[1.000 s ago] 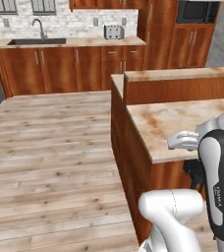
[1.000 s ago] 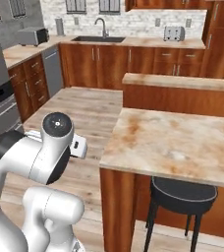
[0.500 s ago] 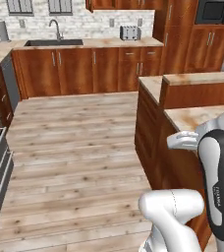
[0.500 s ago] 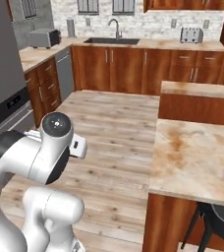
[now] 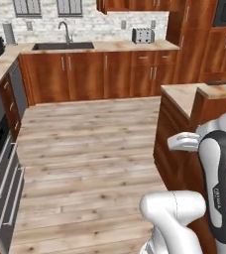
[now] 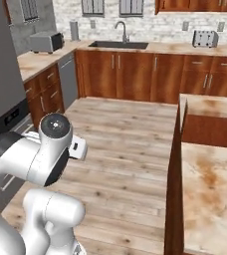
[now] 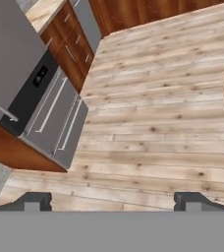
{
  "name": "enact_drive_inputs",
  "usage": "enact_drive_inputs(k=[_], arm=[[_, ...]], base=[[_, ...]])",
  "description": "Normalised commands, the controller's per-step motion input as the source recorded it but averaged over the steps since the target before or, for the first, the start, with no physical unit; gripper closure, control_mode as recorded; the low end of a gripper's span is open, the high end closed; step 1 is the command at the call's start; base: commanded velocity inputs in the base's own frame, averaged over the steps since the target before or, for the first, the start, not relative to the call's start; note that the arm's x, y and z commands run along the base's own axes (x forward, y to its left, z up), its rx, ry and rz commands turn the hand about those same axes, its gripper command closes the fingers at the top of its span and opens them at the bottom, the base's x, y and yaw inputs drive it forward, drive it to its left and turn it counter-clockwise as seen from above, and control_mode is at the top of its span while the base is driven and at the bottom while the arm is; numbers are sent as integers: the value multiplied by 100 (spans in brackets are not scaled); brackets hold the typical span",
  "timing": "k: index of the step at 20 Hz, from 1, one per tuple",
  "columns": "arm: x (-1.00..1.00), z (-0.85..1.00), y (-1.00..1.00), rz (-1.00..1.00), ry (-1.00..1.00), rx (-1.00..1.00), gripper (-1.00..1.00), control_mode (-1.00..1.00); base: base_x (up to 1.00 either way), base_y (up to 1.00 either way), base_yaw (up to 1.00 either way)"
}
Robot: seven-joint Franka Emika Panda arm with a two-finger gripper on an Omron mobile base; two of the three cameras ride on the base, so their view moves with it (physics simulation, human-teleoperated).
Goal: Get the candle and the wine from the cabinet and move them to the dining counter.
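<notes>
Looking for the candle and the wine, I find neither on any surface before me; I judge both to be shut inside a wall cabinet (image 6: pixel 195 5), whose reddish-brown doors run along the top edge, far ahead of my hand and well above it. The dining counter (image 6: pixel 210 184) lies close on my right, its marbled stone bare where I can see it.

My gripper (image 7: pixel 112 199) stands wide, nothing between the fingers, pointed down at the plank floor (image 7: pixel 163 128). A grey oven front (image 7: pixel 50 118) sits off to my left, well apart.

Step in hand, as I judge it: travelling to the cabinet, with the arm folded.

Recommendations:
- Keep the arm tucked while the base drives, clear of the dining counter's corner.
- Stop square to the cabinet door, near enough to reach its handle.
- Raise the hand only once halted.
- Keep the fingers wide for the handle.

Sink (image 5: pixel 63 46) and toaster (image 5: pixel 142 35) sit on the far counter; avoid both.
</notes>
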Motion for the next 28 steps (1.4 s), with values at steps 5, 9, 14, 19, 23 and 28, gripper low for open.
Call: enact_drive_inputs(k=[5, 9, 14, 19, 23, 28], arm=[[0, 0, 0, 0, 0, 0, -100, 100], [0, 0, 0, 0, 0, 0, -100, 100], [0, 0, 0, 0, 0, 0, -100, 100], [0, 0, 0, 0, 0, 0, -100, 100], [0, 0, 0, 0, 0, 0, -100, 100], [0, 0, 0, 0, 0, 0, -100, 100]], base=[[94, 2, 0], [94, 0, 0], [94, 0, 0], [94, 0, 0], [94, 0, 0], [93, 0, 0]])
